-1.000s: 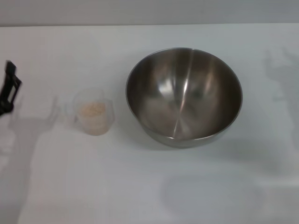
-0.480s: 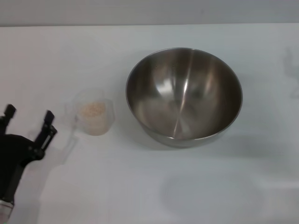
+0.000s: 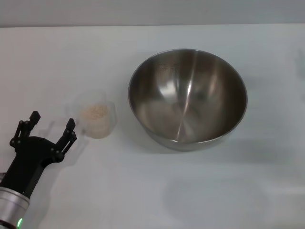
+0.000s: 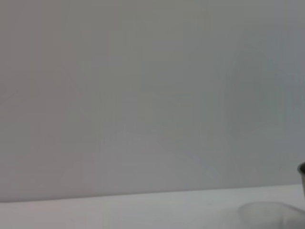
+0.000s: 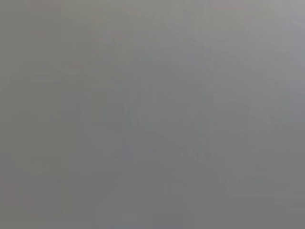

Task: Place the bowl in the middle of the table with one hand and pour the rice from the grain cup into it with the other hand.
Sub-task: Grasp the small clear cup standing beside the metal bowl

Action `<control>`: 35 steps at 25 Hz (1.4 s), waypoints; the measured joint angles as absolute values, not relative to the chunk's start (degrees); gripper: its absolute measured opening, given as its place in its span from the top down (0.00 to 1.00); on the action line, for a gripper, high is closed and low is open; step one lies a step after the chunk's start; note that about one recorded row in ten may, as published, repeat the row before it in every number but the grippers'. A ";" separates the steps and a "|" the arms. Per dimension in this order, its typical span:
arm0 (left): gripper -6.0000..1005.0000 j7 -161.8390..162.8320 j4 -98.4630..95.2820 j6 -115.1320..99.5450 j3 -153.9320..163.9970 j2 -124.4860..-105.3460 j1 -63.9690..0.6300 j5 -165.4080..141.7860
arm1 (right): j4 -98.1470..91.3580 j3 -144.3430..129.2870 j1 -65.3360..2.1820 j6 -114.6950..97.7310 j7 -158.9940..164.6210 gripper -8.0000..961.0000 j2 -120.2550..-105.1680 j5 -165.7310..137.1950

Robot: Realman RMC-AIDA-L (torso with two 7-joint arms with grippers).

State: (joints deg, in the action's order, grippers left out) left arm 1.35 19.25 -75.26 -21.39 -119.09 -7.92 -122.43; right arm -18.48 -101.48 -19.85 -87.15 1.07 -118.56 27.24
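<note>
The big steel bowl [image 3: 188,98] stands on the white table [image 3: 152,191], slightly right of centre, and holds nothing. To its left sits the small clear grain cup [image 3: 96,119] with a heap of pale rice [image 3: 95,113] inside. My left gripper [image 3: 51,121] hovers just left of the cup, open, with nothing between its black fingers; one fingertip [image 3: 70,125] is close to the cup's side. The left wrist view catches the cup's rim [image 4: 267,211] low at one edge. My right gripper is out of view.
The left arm's black body [image 3: 26,164] reaches in from the front left corner. A grey wall fills the left wrist view, and the right wrist view shows only plain grey.
My left gripper has swung in from the far left edge, moving rightward toward the grain cup, staying open. Bowl and cup have not moved.
</note>
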 joint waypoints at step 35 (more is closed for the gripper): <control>0.22 1.59 19.25 -66.15 -28.98 -119.09 -12.94 -122.18 | -18.00 -101.18 -19.01 -88.34 1.31 0.50 -118.91 27.04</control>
